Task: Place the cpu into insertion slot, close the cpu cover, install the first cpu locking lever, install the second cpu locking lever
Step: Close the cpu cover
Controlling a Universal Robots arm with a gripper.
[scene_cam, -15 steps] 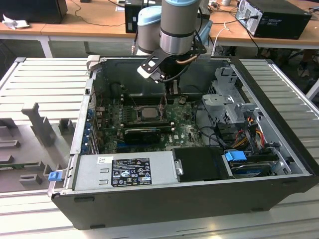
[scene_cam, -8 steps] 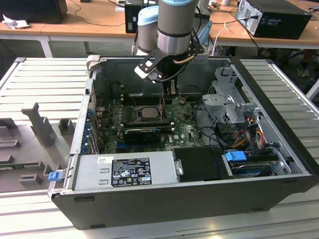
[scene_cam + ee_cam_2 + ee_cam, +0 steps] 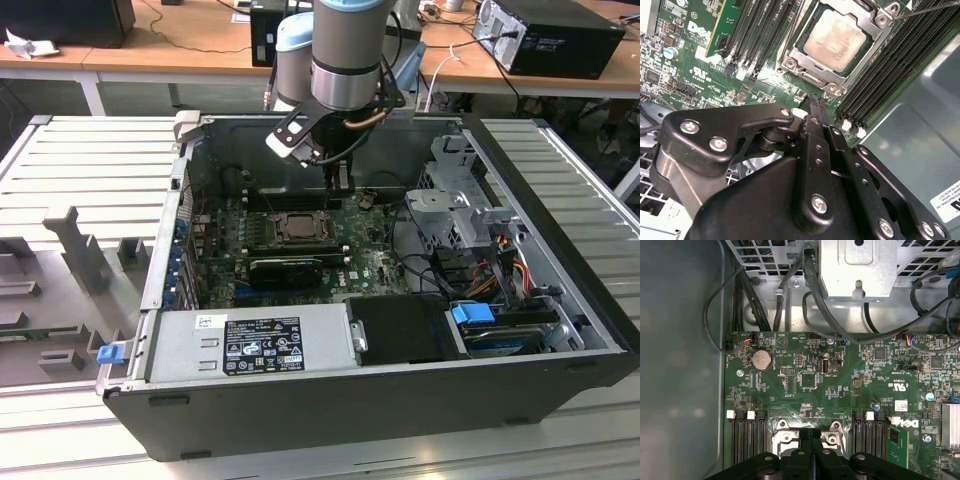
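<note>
Slatted grey metal table [image 3: 90,170] under an open desktop computer case [image 3: 330,410]; wooden benches [image 3: 150,55] behind, with another black computer [image 3: 550,35] on top. Inside the case, green motherboard [image 3: 370,265] lying flat, with the gripper [image 3: 340,178] hanging from the arm over its far edge in the exterior view.

Clenched, going by both wrist views: fingertips [image 3: 814,100] pressed flat against each other, gripping no part.

Just ahead of those fingertips, the cpu [image 3: 835,40], seated in the insertion slot [image 3: 815,82], pale metal face up. Lying flat around it as a silver frame, the cpu cover [image 3: 879,22]. Off the socket's far corner, a thin locking lever [image 3: 930,9]; latched or not, cannot tell.

On either flank of the gripper, rows of long black memory slots [image 3: 765,35], white clips at the ends nearest the fingers. Further off, a green memory stick [image 3: 722,20] standing in one slot. Beyond the gripper in the first wrist view, a coin battery [image 3: 761,360], black cables [image 3: 810,285] looping to the board's edge, and a perforated drive cage [image 3: 860,265] behind them.

Close beside the gripper, just past the outer memory slots, bare grey case wall [image 3: 680,370]; tight on that flank. Open room over the socket and mid-board. Well away from the gripper, along the case's near side in the exterior view, the power supply [image 3: 250,340] and a blue-tabbed drive bay [image 3: 472,313].
</note>
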